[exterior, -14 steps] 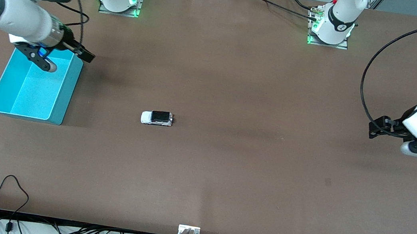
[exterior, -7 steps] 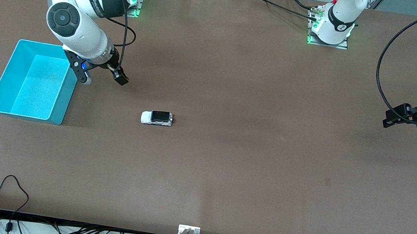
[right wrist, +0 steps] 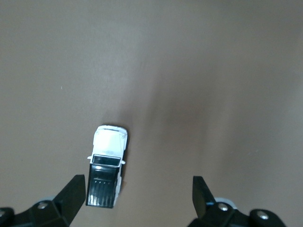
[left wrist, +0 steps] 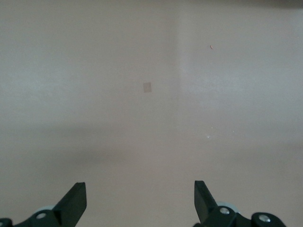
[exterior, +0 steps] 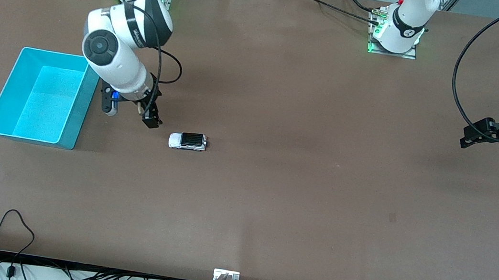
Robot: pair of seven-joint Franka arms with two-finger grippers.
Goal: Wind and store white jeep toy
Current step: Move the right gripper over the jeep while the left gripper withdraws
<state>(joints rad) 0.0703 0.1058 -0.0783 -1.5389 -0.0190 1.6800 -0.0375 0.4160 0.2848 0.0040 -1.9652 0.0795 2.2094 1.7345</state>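
A turquoise bin (exterior: 40,98) sits at the right arm's end of the table (exterior: 269,210). Beside it the right gripper (exterior: 130,114) hangs with fingers spread over bare table between bin and jeep (exterior: 187,141), which stands on its wheels mid-table. At the left arm's end, the left gripper (exterior: 474,136) waits, fingers spread, over bare table.

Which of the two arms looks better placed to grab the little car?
The right: its open gripper hangs beside the jeep. The left gripper waits, open, over the table's end.
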